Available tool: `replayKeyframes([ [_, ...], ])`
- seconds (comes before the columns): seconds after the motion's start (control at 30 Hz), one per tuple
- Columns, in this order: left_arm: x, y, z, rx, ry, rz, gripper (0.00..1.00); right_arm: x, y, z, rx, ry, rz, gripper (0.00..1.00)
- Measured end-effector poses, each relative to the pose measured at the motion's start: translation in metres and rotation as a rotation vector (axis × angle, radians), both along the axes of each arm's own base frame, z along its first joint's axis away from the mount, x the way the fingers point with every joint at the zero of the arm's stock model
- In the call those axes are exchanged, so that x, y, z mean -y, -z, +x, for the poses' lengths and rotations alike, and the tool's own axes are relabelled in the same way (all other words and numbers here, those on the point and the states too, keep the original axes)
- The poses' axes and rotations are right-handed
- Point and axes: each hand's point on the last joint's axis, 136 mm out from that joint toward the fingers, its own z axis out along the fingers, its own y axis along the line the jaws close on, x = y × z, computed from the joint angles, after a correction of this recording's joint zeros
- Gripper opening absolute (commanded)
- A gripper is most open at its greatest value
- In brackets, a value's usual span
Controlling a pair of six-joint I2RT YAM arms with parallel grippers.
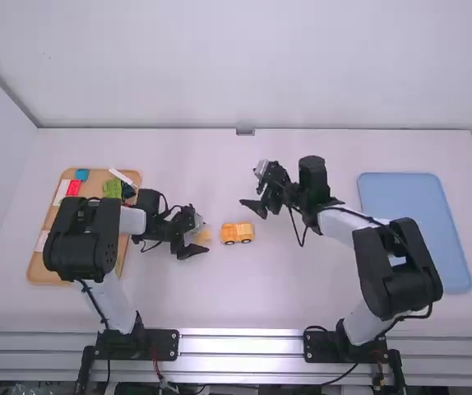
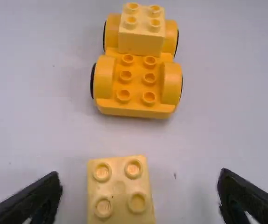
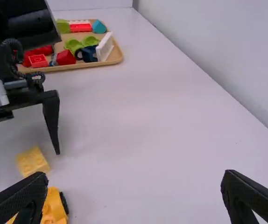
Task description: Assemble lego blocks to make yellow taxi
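Note:
In the high view my left gripper (image 1: 200,234) is low over the table, left of the orange-yellow car base (image 1: 237,233). Its fingers stand open around a loose pale yellow block (image 1: 205,234), with a gap on each side; the left wrist view shows that gripper (image 2: 140,189), the block (image 2: 120,189) and the car base (image 2: 135,108). A pale yellow block (image 2: 141,43) sits on the car's far end there, and the near studs are bare. My right gripper (image 1: 254,188) stands open above and beyond the car; the right wrist view has this gripper (image 3: 134,184) with nothing between its fingers.
A wooden tray (image 1: 47,267) with red, green, blue and white pieces lies at the far left, partly under the left arm. A blue tray (image 1: 417,218) lies at the right.

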Motion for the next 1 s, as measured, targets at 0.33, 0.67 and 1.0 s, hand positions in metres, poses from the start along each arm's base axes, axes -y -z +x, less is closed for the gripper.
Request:
replayKeyframes([
  [0.33, -0.001, 0.005, 0.005, 0.091, -0.019, 0.006, 0.71, 0.006, 0.003, 0.007, 0.002, 0.046, -0.019, 0.98],
  [0.67, -0.001, 0.006, 0.006, 0.14, -0.105, -0.03, 0.65, 0.002, 0.003, 0.005, 0.005, 0.039, -0.023, 0.99],
  [1.0, -0.002, 0.011, -0.001, 0.091, -0.141, -0.04, 0.53, -0.005, 0.005, 0.003, 0.007, 0.042, -0.037, 0.99],
])
